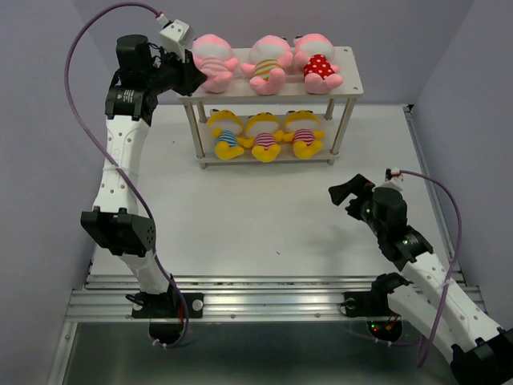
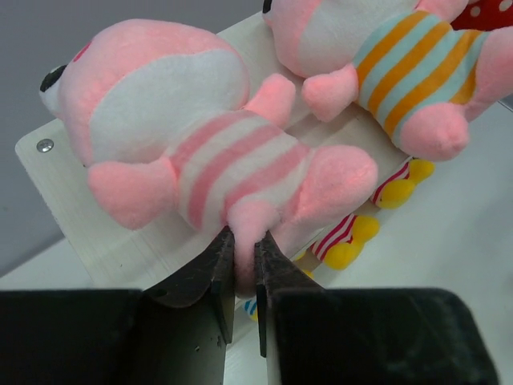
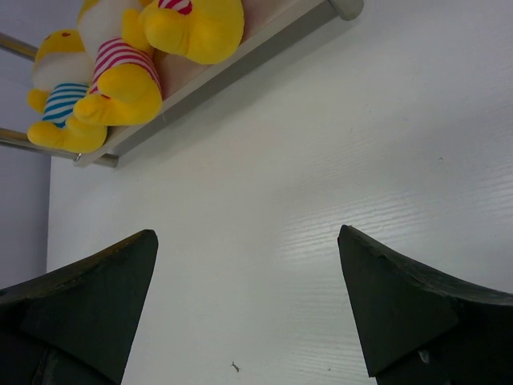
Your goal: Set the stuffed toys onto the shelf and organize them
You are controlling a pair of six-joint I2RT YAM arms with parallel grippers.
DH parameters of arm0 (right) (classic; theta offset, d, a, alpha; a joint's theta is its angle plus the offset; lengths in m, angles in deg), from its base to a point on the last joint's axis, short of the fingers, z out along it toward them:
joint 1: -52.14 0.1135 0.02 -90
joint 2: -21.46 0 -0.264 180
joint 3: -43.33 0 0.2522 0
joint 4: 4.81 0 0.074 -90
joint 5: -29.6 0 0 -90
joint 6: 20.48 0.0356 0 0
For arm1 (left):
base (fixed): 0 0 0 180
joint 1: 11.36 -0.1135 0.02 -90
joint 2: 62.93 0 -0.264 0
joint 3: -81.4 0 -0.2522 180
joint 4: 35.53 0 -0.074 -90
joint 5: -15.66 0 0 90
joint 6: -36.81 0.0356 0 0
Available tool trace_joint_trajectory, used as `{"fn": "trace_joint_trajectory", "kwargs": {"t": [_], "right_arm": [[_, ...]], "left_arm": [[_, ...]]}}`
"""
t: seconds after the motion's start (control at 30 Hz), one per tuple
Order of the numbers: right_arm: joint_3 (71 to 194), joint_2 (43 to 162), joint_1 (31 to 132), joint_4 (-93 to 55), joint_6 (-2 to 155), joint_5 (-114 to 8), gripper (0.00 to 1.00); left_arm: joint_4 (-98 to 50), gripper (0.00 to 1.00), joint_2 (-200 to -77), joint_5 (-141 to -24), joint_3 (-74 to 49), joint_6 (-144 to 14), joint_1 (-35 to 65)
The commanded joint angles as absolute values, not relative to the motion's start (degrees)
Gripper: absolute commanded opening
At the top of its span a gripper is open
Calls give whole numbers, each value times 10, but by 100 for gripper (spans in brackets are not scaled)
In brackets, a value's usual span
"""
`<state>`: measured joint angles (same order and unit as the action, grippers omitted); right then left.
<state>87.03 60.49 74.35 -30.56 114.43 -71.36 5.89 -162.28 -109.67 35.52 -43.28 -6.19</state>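
The left tool [image 2: 244,261] is closed narrowly on a lower limb of the pink striped toy [image 2: 232,164], which is laid at the left end of the shelf's [image 1: 350,62] top board. The right tool [image 3: 248,309] is held wide, empty, above the counter [image 3: 337,144].

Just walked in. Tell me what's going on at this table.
All six plush dolls are on the shelf: three pink toys on the top board, three yellow toys on the lower one. The left arm reaches to the top board's left end, its jaws pinched on a leg of the pink-striped toy lying there. The right arm hangs over the table in front of the shelf, jaws wide open, holding nothing.
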Motion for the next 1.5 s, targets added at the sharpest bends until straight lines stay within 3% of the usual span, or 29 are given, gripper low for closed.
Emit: {"fn": "trace_joint_trajectory", "kwargs": {"t": [0.0,0.8,0.9,0.93,0.97,1.03,1.13,1.47], "right_arm": [[879,601,748,-295,1147,-724,100],[880,611,748,-296,1145,-731,100],[880,610,748,-296,1145,-731,100],[879,610,748,-296,1145,-732,100],[879,611,748,-296,1145,-731,100],[879,612,748,-295,1145,-731,100],[880,614,748,-295,1145,-730,100],[879,607,748,-296,1147,-729,100]], "left_arm": [[39,0,-1598,-1143,366,-400,-76],[62,0,-1620,-1234,384,-373,-100],[60,12,-1620,-1220,384,-378,-100],[58,26,-1620,-1217,384,-382,-100],[57,31,-1619,-1216,384,-383,-100],[54,37,-1618,-1214,383,-386,-100],[49,41,-1615,-1203,383,-392,-100],[37,41,-1617,-1184,380,-405,-100]]}}
